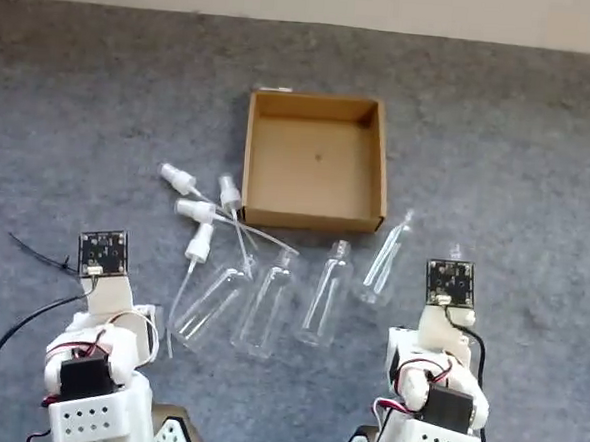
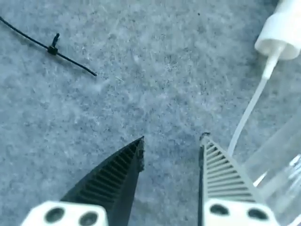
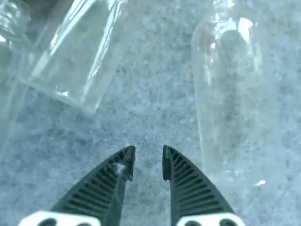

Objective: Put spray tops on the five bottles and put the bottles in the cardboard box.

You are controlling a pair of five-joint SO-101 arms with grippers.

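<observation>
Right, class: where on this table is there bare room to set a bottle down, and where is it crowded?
Bare carpet lies left of the box, beyond the spray tops, and right of the box, past the bottles. Crowded: the strip before the box, where tops and bottles lie close together.

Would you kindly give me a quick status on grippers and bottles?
Left gripper open, empty. Right gripper open, empty. Bottles lying outside cardboard box, spray tops loose. Black zip tie near left gripper.
</observation>
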